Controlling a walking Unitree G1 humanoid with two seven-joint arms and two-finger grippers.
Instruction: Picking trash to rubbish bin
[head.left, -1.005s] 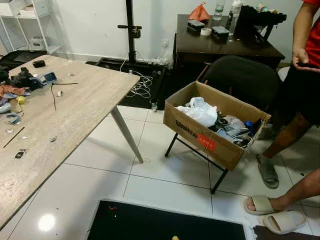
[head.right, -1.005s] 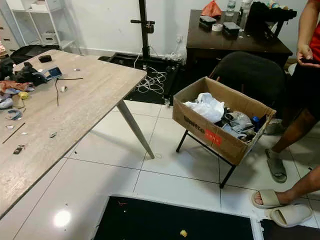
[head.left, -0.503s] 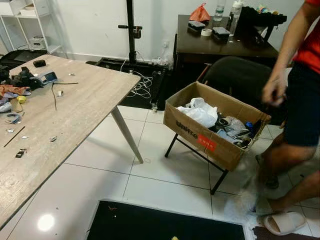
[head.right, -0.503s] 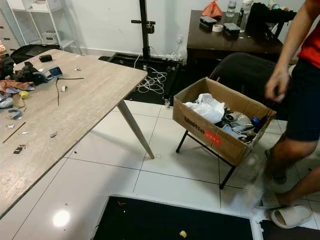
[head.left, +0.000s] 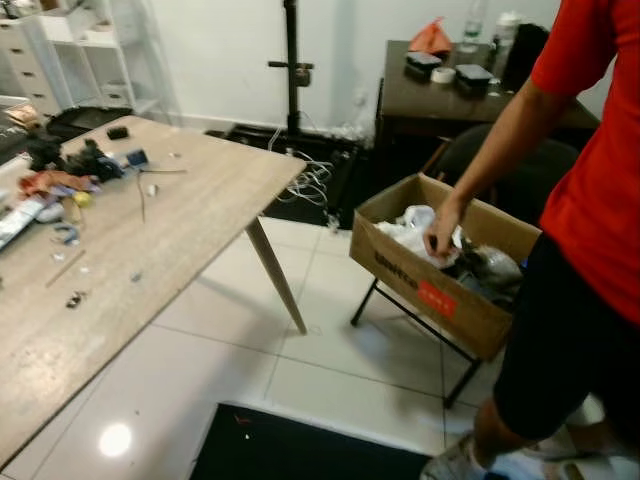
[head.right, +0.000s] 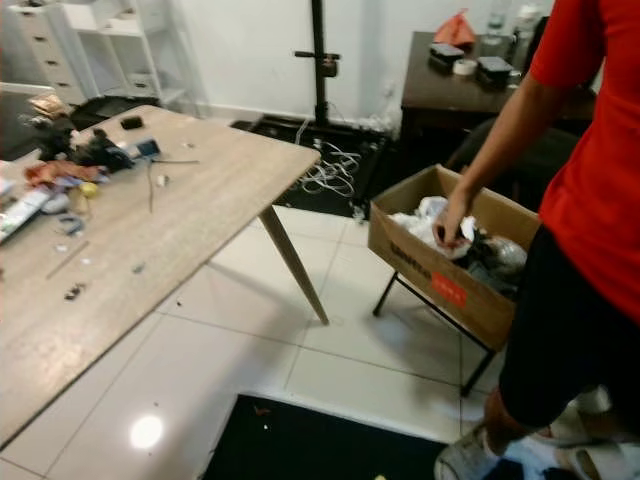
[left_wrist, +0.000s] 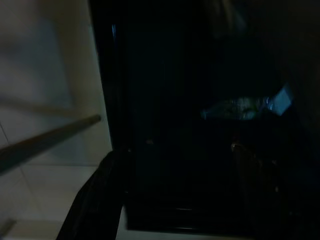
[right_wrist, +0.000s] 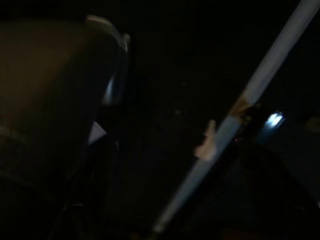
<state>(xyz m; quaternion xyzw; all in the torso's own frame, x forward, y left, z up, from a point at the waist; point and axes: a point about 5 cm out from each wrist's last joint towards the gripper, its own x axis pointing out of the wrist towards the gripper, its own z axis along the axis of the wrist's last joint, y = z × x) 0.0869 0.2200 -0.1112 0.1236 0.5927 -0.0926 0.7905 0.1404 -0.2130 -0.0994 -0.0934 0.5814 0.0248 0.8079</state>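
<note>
A brown cardboard box (head.left: 420, 285) on a black folding stand serves as the bin, right of centre on the tiled floor. It holds a white plastic bag (head.left: 408, 228) and other crumpled trash. A person in a red shirt (head.left: 590, 150) stands close at the right with a hand (head.left: 440, 235) inside the box. Scraps, wrappers and small bits (head.left: 60, 185) lie at the far left of the wooden table (head.left: 180, 230). The left arm hangs nearly still; the right arm is moving. The left wrist view is dark, with pale floor tile (left_wrist: 40, 75) beside a black mat. In the dim right wrist view a pale bar (right_wrist: 250, 95) crosses.
The table's slanted leg (head.left: 275, 275) stands between table and box. A black mat (head.left: 300, 450) lies on the floor in front. At the back are a tripod pole (head.left: 293, 70), loose cables (head.left: 310, 180), a dark desk (head.left: 440, 95), a black chair (head.left: 480, 160) and white shelves (head.left: 100, 50).
The person has stepped in from the right edge, now stands close, and has put a hand into the box. The camera has turned a little to the left.
</note>
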